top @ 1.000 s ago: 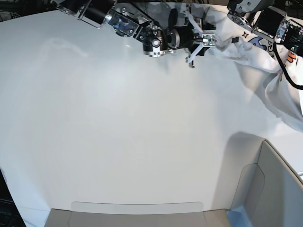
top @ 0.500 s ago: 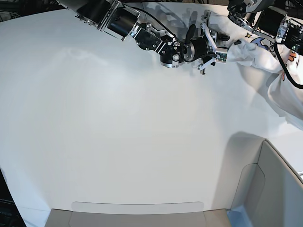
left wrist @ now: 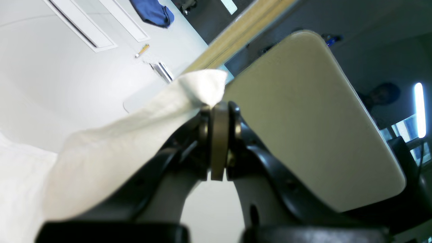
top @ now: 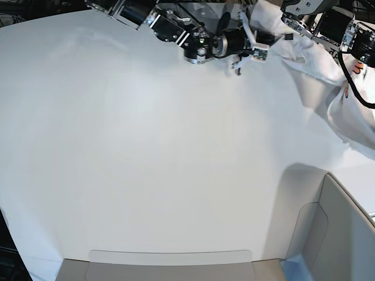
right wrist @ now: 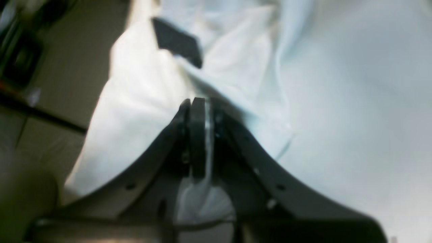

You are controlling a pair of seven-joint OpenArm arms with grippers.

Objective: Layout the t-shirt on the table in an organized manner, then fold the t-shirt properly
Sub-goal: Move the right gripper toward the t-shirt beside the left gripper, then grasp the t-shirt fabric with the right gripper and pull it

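The white t-shirt (top: 328,76) hangs bunched at the table's (top: 146,146) far right, partly lifted. My right gripper (top: 258,42) reaches in from the top left and touches the shirt's left edge. Its wrist view shows the right gripper (right wrist: 199,104) shut, with white cloth (right wrist: 141,101) pinched between the pads and the black neck tag (right wrist: 177,42) just beyond. In the other wrist view my left gripper (left wrist: 219,111) is shut on a fold of the t-shirt (left wrist: 135,135), which trails down to the left. The left arm (top: 337,26) sits at the top right.
A grey-white bin wall (top: 340,234) stands at the near right corner and shows beige in the left wrist view (left wrist: 303,118). A beige strip (top: 170,263) runs along the front edge. Floor clutter lies beyond the table's far edge.
My right gripper has swung right to the shirt's edge and closed on the cloth. The shirt's upper edge now stretches toward it. The left gripper keeps its hold.
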